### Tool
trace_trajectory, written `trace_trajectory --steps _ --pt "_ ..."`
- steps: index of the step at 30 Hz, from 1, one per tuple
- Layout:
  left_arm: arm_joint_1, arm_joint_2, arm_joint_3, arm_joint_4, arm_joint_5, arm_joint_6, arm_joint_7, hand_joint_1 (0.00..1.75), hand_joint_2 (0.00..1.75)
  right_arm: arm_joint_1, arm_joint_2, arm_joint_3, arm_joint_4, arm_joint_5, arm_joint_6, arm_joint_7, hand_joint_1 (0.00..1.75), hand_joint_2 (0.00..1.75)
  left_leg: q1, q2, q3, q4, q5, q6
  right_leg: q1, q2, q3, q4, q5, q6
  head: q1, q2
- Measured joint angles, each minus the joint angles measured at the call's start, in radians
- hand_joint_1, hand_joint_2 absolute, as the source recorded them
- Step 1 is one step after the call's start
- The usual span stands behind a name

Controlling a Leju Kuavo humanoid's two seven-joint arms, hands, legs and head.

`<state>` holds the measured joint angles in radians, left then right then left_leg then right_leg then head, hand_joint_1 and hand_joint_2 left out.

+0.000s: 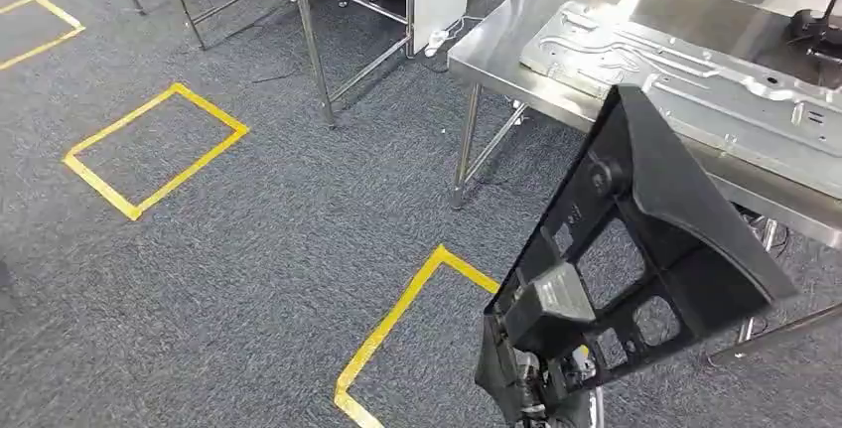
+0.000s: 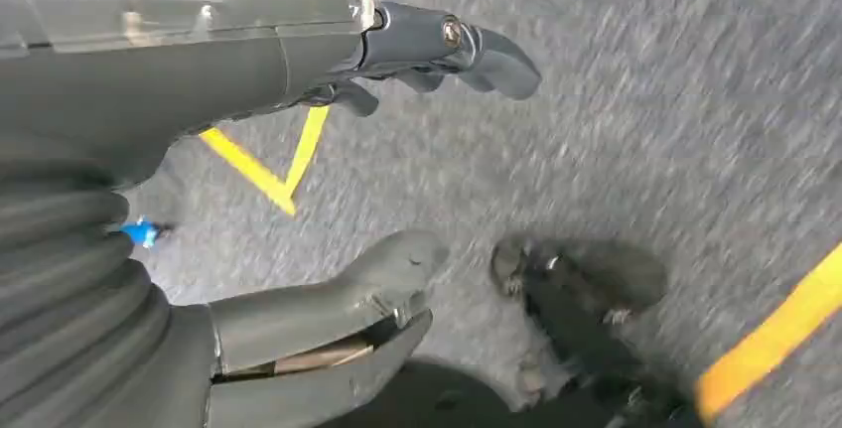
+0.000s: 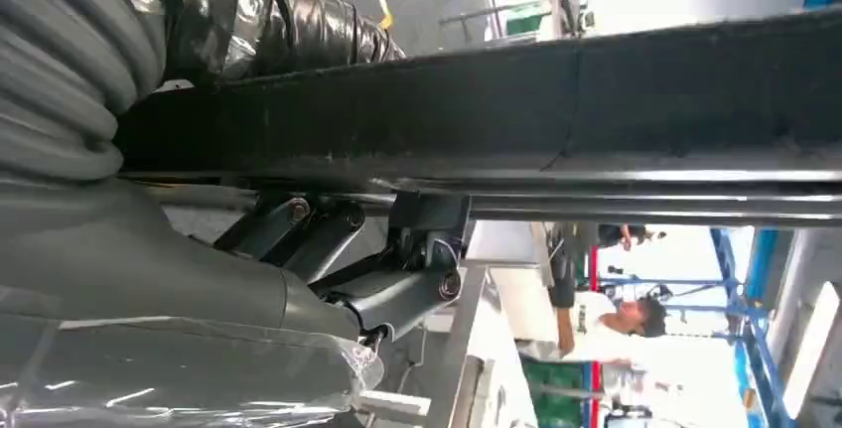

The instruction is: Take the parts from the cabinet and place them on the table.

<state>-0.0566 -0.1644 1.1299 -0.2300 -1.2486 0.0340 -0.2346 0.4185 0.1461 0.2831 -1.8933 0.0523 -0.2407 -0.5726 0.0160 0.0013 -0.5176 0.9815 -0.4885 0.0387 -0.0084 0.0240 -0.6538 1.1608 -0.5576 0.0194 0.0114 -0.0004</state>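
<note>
Now the right hand [image 1: 541, 324] holds the big black plastic frame part [image 1: 635, 249] tilted up high, close by the shiny steel table [image 1: 516, 46], probably so it can go on top. The left hand [image 2: 328, 200] hangs wide, holding nothing.

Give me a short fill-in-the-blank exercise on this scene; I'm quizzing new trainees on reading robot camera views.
1. The right robot hand holds a large ____ plastic frame part.
2. A flat stamped metal panel lies on the stainless steel ____.
3. The grey carpet floor is marked with ____ tape rectangles.
4. The left robot hand holds ____.

Missing words: black; table; yellow; nothing
</note>
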Motion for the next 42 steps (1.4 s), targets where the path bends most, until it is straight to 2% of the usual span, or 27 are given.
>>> trace_trajectory --steps 2,3,4,6,7,8,11,12,14,16,17,18,19,21,22,23,27,28,29,30,32,33,34,36,37,38,42 --pt "0.003 0.0 0.0 0.0 0.0 0.0 0.0 0.0 1.75 0.001 -0.002 0.0 0.002 0.0 0.002 0.0 1.75 1.75 -0.002 0.028 -0.003 0.003 -0.002 -0.001 -0.006 -0.014 -0.067 0.14 -0.056 0.006 0.0 0.0" --pt "0.003 0.0 0.001 0.0 0.0 0.0 0.0 0.0 1.75 0.002 -0.003 0.0 0.003 0.0 0.002 0.001 1.75 1.75 -0.002 0.044 -0.003 0.004 -0.004 -0.001 -0.008 -0.018 -0.077 0.162 -0.051 0.009 0.0 0.0" --pt "0.002 -0.001 0.001 0.0 0.0 0.0 0.0 0.0 1.75 0.002 -0.004 0.0 0.005 0.0 0.002 0.002 1.75 1.75 -0.002 0.057 -0.002 0.005 -0.007 -0.004 -0.01 -0.022 -0.06 0.13 -0.023 0.011 0.0 0.0" --pt "0.0 -0.003 0.001 0.0 0.0 -0.002 0.0 0.0 1.75 0.002 -0.004 0.0 0.005 0.0 0.002 0.003 1.75 1.75 -0.001 0.079 0.004 0.009 -0.014 -0.011 -0.014 -0.043 0.029 -0.029 0.057 0.011 0.0 0.0" --pt "0.0 -0.005 0.001 0.0 0.0 -0.002 0.001 0.0 1.75 0.001 -0.004 0.0 0.005 0.0 0.002 0.003 1.75 1.75 -0.001 0.089 0.009 0.013 -0.02 -0.018 -0.013 -0.08 0.08 -0.118 0.081 0.01 0.0 0.0" --pt "0.001 -0.005 0.002 0.0 0.0 -0.002 0.0 0.0 1.75 -0.001 -0.004 0.0 0.005 0.0 0.002 0.003 1.75 1.75 -0.01 0.098 0.008 0.017 -0.025 -0.026 -0.003 -0.096 0.083 -0.127 0.069 0.002 0.0 0.0" --pt "-0.007 -0.005 0.003 0.0 0.0 -0.002 0.001 0.0 1.75 0.001 -0.006 0.001 0.005 0.0 0.002 0.004 1.75 1.75 -0.007 0.12 0.02 0.014 -0.028 -0.041 0.003 -0.062 0.076 -0.128 0.071 -0.016 -0.001 0.0" --pt "-0.008 -0.005 0.003 0.0 0.0 -0.002 0.001 0.0 1.75 0.002 -0.006 0.001 0.005 0.0 0.002 0.004 1.75 1.75 -0.007 0.13 0.023 0.014 -0.031 -0.047 -0.004 -0.049 0.078 -0.133 0.074 -0.023 0.0 0.0" --pt "-0.007 -0.005 0.003 0.0 0.0 -0.002 0.0 0.0 1.75 0.001 -0.006 0.002 0.005 0.0 0.002 0.004 1.75 1.75 0.003 0.04 0.002 0.067 -0.078 -0.059 -0.008 -0.032 0.079 -0.137 0.08 -0.036 -0.001 0.0" --pt "-0.003 -0.005 0.005 0.0 0.0 -0.002 0.0 0.0 1.75 -0.001 -0.006 0.004 0.005 0.0 0.002 0.004 1.75 1.75 0.003 0.011 -0.069 0.218 -0.158 -0.06 -0.005 -0.013 0.075 -0.137 0.081 -0.043 -0.001 0.0" --pt "-0.002 -0.005 0.005 0.0 -0.001 -0.002 0.001 0.0 1.75 0.0 -0.006 0.005 0.005 0.0 0.002 0.004 1.75 1.75 0.003 0.008 -0.108 0.297 -0.184 -0.06 -0.003 0.0 0.074 -0.136 0.081 -0.045 -0.001 0.0" --pt "0.001 -0.005 0.005 0.0 -0.002 -0.002 0.001 0.0 1.75 0.0 -0.006 0.005 0.006 0.0 0.002 0.005 1.75 1.75 0.003 0.008 -0.13 0.337 -0.184 -0.058 0.0 0.015 0.075 -0.135 0.081 -0.045 -0.001 0.0" --pt "0.003 -0.005 0.005 0.0 -0.003 -0.002 0.004 0.0 1.75 0.0 -0.006 0.005 0.007 0.0 0.001 0.006 1.75 1.75 0.003 0.007 -0.127 0.324 -0.159 -0.054 0.002 0.03 0.077 -0.135 0.081 -0.045 -0.001 0.0" --pt "0.002 -0.005 0.005 0.0 -0.008 -0.002 0.007 0.0 1.75 0.0 -0.007 0.006 0.007 0.0 -0.001 0.009 1.75 1.75 0.001 -0.006 -0.07 0.184 -0.065 -0.041 0.006 0.059 0.081 -0.134 0.081 -0.045 -0.001 0.0" --pt "0.002 -0.005 0.005 0.0 -0.009 -0.002 0.007 0.0 1.75 -0.001 -0.007 0.007 0.007 0.001 -0.001 0.01 1.75 1.75 -0.002 -0.04 -0.03 0.088 -0.016 -0.03 0.007 0.072 0.084 -0.134 0.081 -0.045 -0.001 0.0" --pt "0.003 -0.001 0.005 0.0 -0.009 -0.002 0.007 0.0 1.75 -0.002 -0.007 0.008 0.008 0.002 -0.001 0.009 1.75 1.75 0.0 -0.094 -0.012 0.045 -0.023 -0.015 0.007 0.08 0.081 -0.134 0.083 -0.042 0.0 0.0" --pt "-0.003 -0.002 0.005 0.0 -0.011 -0.003 0.007 0.0 1.75 -0.003 -0.009 0.014 0.008 0.007 -0.006 0.01 1.75 1.75 -0.01 -0.058 -0.004 0.022 -0.014 -0.01 -0.004 0.13 0.067 -0.139 0.094 -0.013 -0.001 0.0" --pt "-0.002 -0.006 0.005 0.0 -0.011 -0.003 0.007 0.0 1.75 -0.003 -0.01 0.016 0.007 0.008 -0.014 0.011 1.75 1.75 0.007 -0.04 0.002 0.002 -0.001 -0.004 -0.001 0.114 0.068 -0.132 0.089 -0.01 -0.002 0.0" --pt "-0.001 -0.003 0.005 0.0 -0.011 -0.003 0.008 0.0 1.75 -0.004 -0.011 0.018 0.008 0.008 -0.019 0.011 1.75 1.75 0.002 -0.027 0.007 -0.007 0.003 -0.001 0.006 0.044 0.055 -0.108 0.068 -0.004 0.002 0.0" --pt "0.0 -0.003 0.005 0.0 -0.011 -0.003 0.008 0.0 1.75 -0.01 -0.014 0.02 0.008 0.008 -0.019 0.013 1.75 1.75 0.0 -0.011 0.007 -0.008 0.004 0.007 0.004 0.006 0.024 -0.049 0.026 0.002 0.002 0.0" --pt "0.002 -0.003 0.005 0.0 -0.011 -0.003 0.009 0.0 1.75 -0.014 -0.017 0.025 0.009 0.009 -0.018 0.014 1.75 1.75 -0.002 0.019 0.003 -0.005 0.002 0.007 -0.003 -0.015 -0.049 0.098 -0.041 0.011 0.002 0.0" --pt "0.003 -0.003 0.005 0.0 -0.011 -0.003 0.009 0.0 1.75 -0.013 -0.019 0.026 0.01 0.009 -0.019 0.014 1.75 1.75 -0.002 0.035 0.003 -0.004 0.0 0.006 -0.007 -0.017 -0.074 0.149 -0.051 0.015 0.002 0.0" --pt "0.002 -0.003 0.005 0.0 -0.011 -0.003 0.009 0.0 1.75 -0.013 -0.02 0.026 0.011 0.009 -0.019 0.014 1.75 1.75 -0.001 0.049 0.003 -0.003 -0.002 0.005 -0.01 -0.02 -0.074 0.149 -0.037 0.019 0.002 0.0" --pt "0.001 -0.004 0.005 0.0 -0.011 -0.004 0.009 0.0 1.75 -0.013 -0.022 0.026 0.011 0.01 -0.019 0.014 1.75 1.75 0.0 0.075 0.007 0.002 -0.009 -0.003 -0.016 -0.034 -0.002 0.017 0.042 0.023 0.003 0.0" --pt "-0.001 -0.005 0.005 0.0 -0.011 -0.005 0.009 0.0 1.75 -0.013 -0.022 0.027 0.011 0.01 -0.019 0.014 1.75 1.75 0.001 0.086 0.009 0.008 -0.015 -0.009 -0.016 -0.061 0.055 -0.082 0.081 0.023 0.002 0.0" --pt "-0.001 -0.004 0.005 0.0 -0.011 -0.005 0.009 0.0 1.75 -0.015 -0.023 0.028 0.011 0.01 -0.019 0.014 1.75 1.75 -0.002 0.095 0.011 0.014 -0.021 -0.016 -0.012 -0.102 0.079 -0.136 0.073 0.013 0.002 0.0" --pt "-0.007 -0.004 0.005 0.0 -0.011 -0.005 0.009 0.0 1.75 -0.014 -0.025 0.031 0.011 0.01 -0.019 0.014 1.75 1.75 -0.005 0.127 0.026 0.013 -0.03 -0.039 -0.001 -0.062 0.074 -0.131 0.078 -0.012 0.002 0.0"
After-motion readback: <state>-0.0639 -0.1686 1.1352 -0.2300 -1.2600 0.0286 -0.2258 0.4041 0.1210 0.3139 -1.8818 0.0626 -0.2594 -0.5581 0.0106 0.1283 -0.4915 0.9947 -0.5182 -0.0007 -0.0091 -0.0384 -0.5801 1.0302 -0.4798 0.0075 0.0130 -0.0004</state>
